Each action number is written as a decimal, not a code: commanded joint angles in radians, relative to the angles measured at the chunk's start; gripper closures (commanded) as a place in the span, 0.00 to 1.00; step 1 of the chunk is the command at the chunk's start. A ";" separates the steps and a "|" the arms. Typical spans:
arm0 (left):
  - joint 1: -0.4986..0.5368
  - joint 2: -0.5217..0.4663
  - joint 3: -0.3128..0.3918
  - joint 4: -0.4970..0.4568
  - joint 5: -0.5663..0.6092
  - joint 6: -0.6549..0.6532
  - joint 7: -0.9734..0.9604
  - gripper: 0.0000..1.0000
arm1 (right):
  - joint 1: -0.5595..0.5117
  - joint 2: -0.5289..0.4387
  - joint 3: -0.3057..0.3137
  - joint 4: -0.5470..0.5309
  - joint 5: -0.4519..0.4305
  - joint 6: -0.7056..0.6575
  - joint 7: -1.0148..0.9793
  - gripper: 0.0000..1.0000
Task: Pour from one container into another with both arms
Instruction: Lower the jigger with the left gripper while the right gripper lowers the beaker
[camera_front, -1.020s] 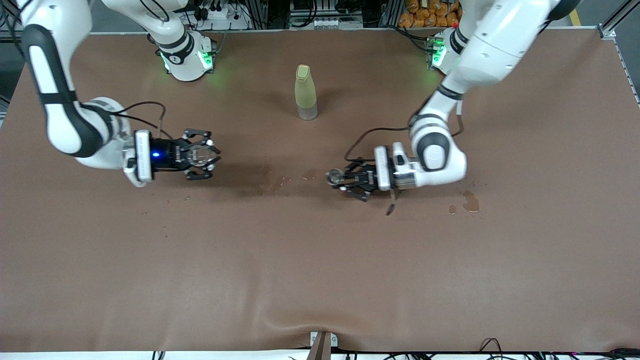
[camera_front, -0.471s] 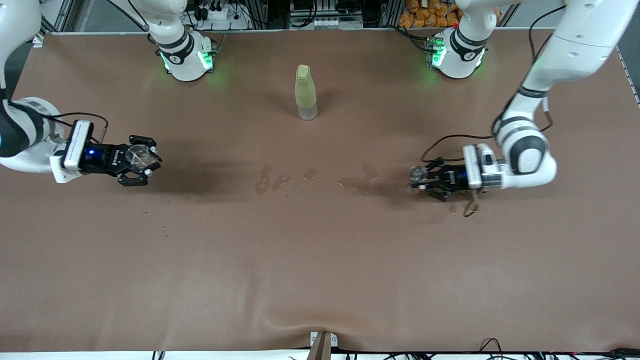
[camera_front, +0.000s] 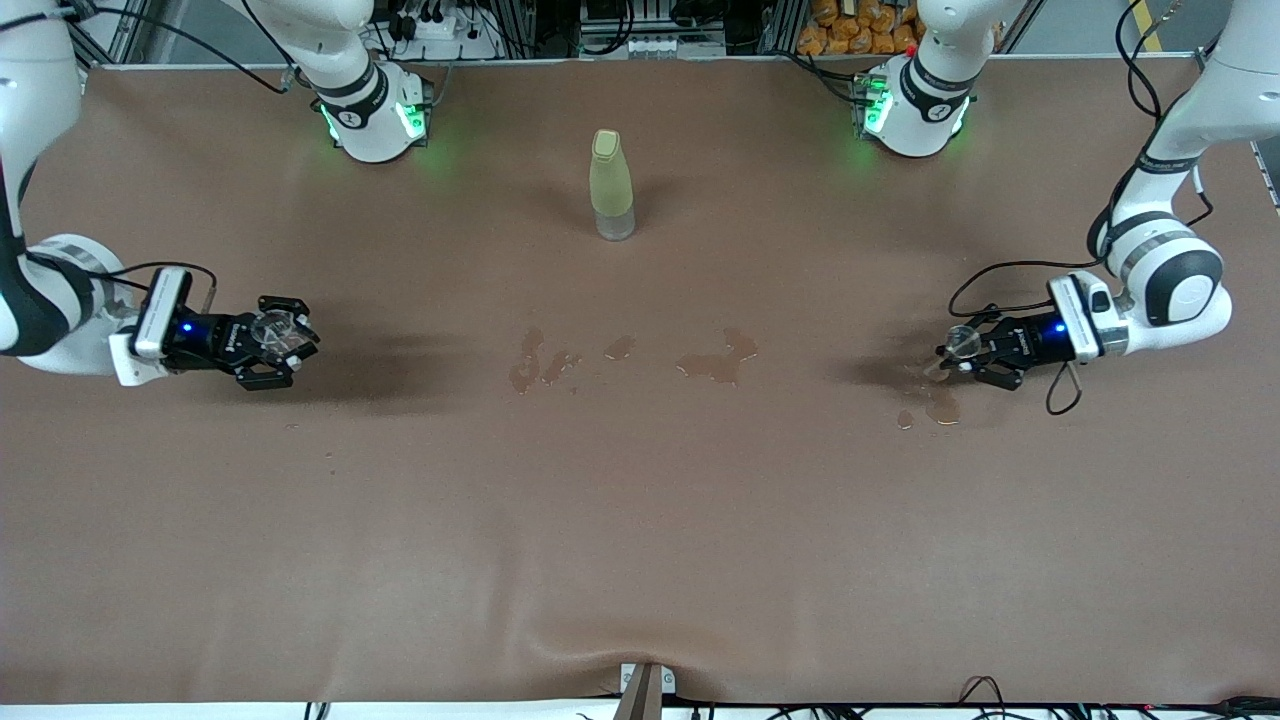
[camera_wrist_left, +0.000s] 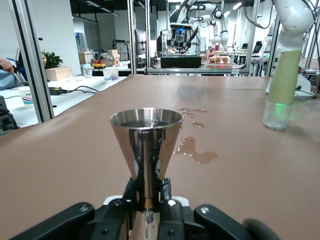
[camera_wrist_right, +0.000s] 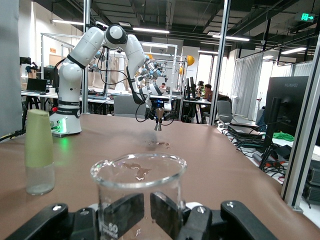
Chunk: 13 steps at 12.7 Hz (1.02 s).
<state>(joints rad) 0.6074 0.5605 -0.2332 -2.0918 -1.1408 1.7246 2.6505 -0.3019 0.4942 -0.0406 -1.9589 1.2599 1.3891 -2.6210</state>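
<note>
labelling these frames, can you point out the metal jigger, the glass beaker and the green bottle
metal jigger (camera_wrist_left: 146, 137), left wrist view, on the upper cone, above the left gripper's fingers.
glass beaker (camera_wrist_right: 138, 192), right wrist view, on the clear wall below the rim.
green bottle (camera_front: 610, 178), front view, on the green sleeve at mid-height.

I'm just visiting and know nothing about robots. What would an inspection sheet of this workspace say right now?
Surface: brown table cover, with wet spill patches mid-table and near the left arm's end.
Job's things: metal cone-shaped measuring cup in the left gripper; clear glass beaker in the right gripper. Both upright, held wide apart.
Clutter: yellow-green capped bottle standing upright between the arm bases.
Grippers: both shut on their containers, one at each end of the table.
Cables: black wrist cable looping at the left arm.
Surroundings: lab hall with other robot arms, desks and monitors.
</note>
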 joint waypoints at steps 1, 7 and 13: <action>0.047 0.123 -0.015 0.093 0.053 -0.051 0.080 1.00 | -0.028 0.099 0.015 0.067 -0.043 -0.027 -0.047 1.00; 0.049 0.189 -0.005 0.119 0.056 -0.053 0.085 1.00 | -0.017 0.194 0.013 0.080 -0.116 0.048 -0.112 1.00; 0.060 0.239 -0.005 0.133 0.058 -0.053 0.123 1.00 | -0.014 0.311 0.013 0.097 -0.109 0.108 -0.238 1.00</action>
<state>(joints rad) 0.6551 0.7773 -0.2334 -1.9750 -1.1028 1.6992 2.7182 -0.3057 0.7588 -0.0364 -1.8996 1.1700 1.4906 -2.7507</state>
